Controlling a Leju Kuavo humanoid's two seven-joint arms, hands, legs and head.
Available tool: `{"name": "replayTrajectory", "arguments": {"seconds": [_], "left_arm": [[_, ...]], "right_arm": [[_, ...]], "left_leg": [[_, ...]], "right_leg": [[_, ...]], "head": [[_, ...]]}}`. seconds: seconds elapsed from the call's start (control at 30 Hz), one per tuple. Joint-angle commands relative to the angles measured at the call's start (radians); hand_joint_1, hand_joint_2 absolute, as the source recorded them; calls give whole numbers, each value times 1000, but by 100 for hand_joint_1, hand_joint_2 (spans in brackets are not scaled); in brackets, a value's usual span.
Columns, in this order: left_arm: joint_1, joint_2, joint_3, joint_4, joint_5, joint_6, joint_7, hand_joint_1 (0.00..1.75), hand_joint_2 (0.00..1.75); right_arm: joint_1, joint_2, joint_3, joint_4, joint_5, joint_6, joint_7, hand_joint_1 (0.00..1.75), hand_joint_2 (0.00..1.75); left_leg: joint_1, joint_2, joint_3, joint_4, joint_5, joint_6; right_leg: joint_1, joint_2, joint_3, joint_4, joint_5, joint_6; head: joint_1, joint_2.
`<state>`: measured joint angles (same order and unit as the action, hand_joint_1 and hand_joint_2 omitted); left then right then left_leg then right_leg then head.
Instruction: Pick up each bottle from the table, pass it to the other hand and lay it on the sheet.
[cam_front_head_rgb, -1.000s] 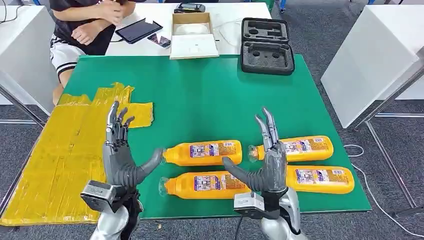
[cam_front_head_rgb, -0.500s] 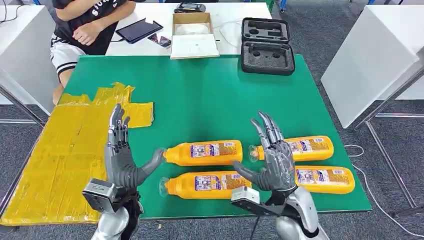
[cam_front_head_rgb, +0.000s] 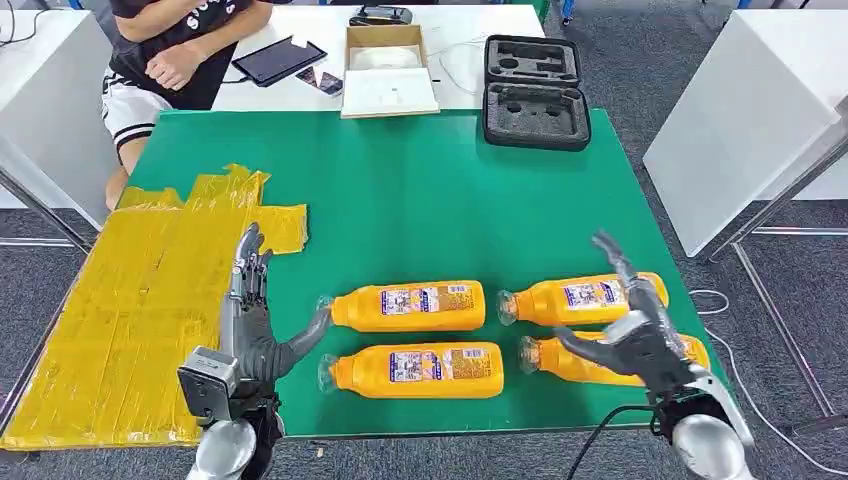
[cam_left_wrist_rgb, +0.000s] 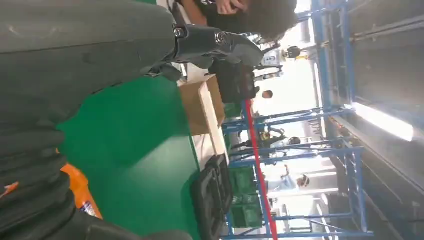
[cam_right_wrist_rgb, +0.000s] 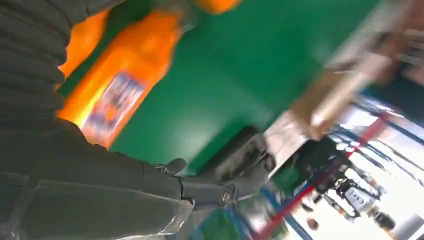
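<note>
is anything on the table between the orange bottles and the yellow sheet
Nothing resting on the table does: bare green table lies between the bottles and the yellow sheet. The open left hand is raised in that gap, beside the nearest bottle's cap.

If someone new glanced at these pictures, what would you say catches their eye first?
Most likely the four orange bottles lying on their sides in two rows at the near edge of the green table. Next, the crinkled yellow sheet draped over the table's left side. Then the robot's two hands: the left hand raised open beside the bottles, and the right hand spread over the near right bottle.
</note>
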<state>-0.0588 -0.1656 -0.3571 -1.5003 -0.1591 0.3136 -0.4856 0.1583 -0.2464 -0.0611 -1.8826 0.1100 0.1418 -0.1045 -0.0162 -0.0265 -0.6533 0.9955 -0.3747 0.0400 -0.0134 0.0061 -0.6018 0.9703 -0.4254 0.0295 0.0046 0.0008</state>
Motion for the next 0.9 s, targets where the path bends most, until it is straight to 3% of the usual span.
{"name": "replayTrajectory", "arguments": {"seconds": [0.03,0.2,0.33,0.53,0.9], "left_arm": [[-11,-4,35,80,-6,0,7,0,175],[-11,-10,47,90,-19,-4,22,0,175],[-24,-13,58,102,-20,-13,37,0,175],[-19,-23,68,110,-30,-22,55,0,175],[-45,-34,90,172,-30,-35,55,0,175]], "right_arm": [[64,106,-154,49,-67,64,2,0,175],[54,91,-150,17,134,64,57,0,175],[19,63,-133,38,328,31,93,0,175],[106,46,-63,-36,679,-46,134,0,175],[128,-84,-43,-76,761,16,171,0,175]], "left_leg": [[2,-1,7,-1,-3,-4],[0,1,3,-1,-2,-2],[2,4,11,2,-7,-6],[1,1,6,0,-3,-3],[0,1,3,0,-2,-2]], "right_leg": [[2,-3,9,-3,-3,-2],[1,0,3,-1,-1,-1],[2,0,13,0,-5,-2],[1,-2,7,-1,-3,-1],[0,-1,4,0,-2,-1]], "head": [[0,0],[0,0],[0,0],[0,0],[0,0]]}}
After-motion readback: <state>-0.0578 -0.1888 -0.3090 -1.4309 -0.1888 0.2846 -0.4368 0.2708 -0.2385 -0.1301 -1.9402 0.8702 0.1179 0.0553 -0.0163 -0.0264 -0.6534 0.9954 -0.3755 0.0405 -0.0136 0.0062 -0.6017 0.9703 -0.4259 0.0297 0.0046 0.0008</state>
